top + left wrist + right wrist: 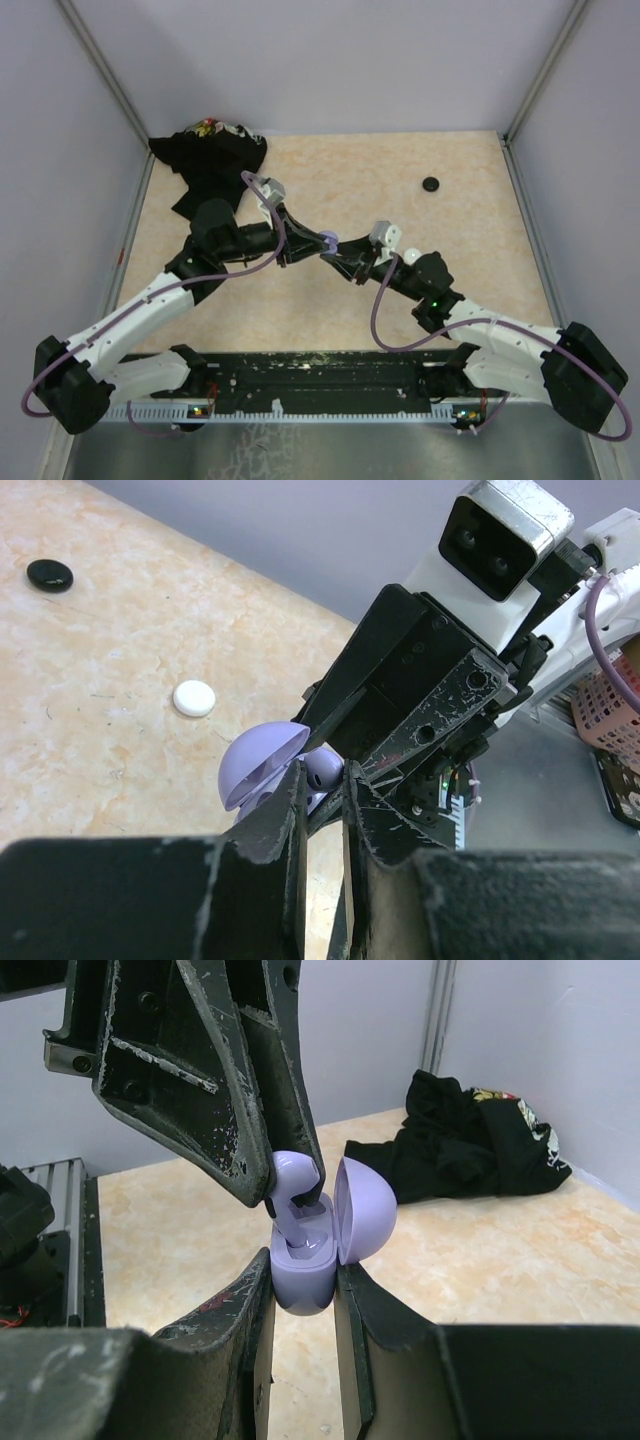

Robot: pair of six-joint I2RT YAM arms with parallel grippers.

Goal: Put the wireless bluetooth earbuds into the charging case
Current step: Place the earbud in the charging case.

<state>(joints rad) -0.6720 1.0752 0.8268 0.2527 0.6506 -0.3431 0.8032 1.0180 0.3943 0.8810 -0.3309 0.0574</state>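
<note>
two pincers meet above the desk (460, 200). left pincer (325, 780) is pressed onto a lavender earbud (293, 1172), whose lower part is hidden inside the charging case (300, 1290) just below. right pincer (303, 1278) clamps that case by its sides, its lid (366, 1210) swung open beyond. seen from above, the pincers cover only part of it.

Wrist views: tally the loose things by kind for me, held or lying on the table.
case: 1
earbud: 1
discs: 2, a black disc and a white disc
cloth: 1
Total: 5
</note>
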